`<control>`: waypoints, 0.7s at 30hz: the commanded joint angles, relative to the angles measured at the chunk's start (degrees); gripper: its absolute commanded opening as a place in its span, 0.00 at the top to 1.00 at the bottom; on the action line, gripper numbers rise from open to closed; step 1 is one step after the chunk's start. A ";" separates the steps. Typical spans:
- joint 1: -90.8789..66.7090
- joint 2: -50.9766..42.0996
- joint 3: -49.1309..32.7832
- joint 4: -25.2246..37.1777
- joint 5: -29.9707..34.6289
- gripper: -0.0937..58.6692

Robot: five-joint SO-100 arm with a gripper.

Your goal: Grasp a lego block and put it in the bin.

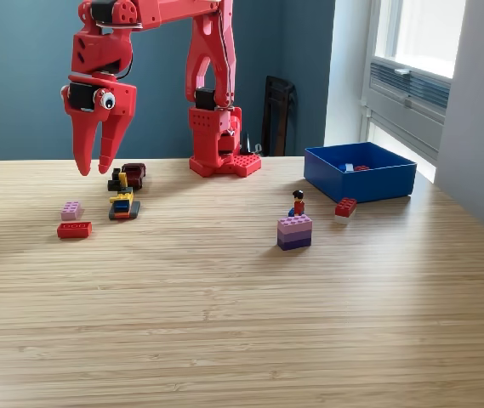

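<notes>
Blocks: seven loose pieces or clusters on the wooden table (242, 323). At middle left lie a pink block (71, 209) and, just below it, a red block (74, 229); right of them, a dark clump (128, 177) and a yellow-and-blue stack (123, 204); at centre right, a purple-and-pink stack (294, 231), a small figure (298, 202) and a red brick (345, 206).
Bin: one blue bin (359, 180) at middle right, open-topped, with a few small pieces inside; the red brick sits just beside its front wall.
Gripper: one red gripper (93, 167) at upper left, jaws slightly apart and empty, tips pointing down above the table, just left of the dark clump.
Arm: one, its base (220, 144) at top centre.
Risk: in my judgement, descending here could nudge the clump or pinch several pieces, since they crowd together; a long carry across the frame could shake a loosely held block free.
</notes>
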 commanded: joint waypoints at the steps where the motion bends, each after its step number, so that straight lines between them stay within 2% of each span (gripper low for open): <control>1: 0.44 3.34 -1.41 -0.70 1.41 0.74; 11: 1.41 3.25 -0.35 -0.70 3.08 0.72; 18: 2.99 3.08 1.67 -2.20 4.83 0.63; 21: 3.60 2.99 2.37 -2.64 5.45 0.63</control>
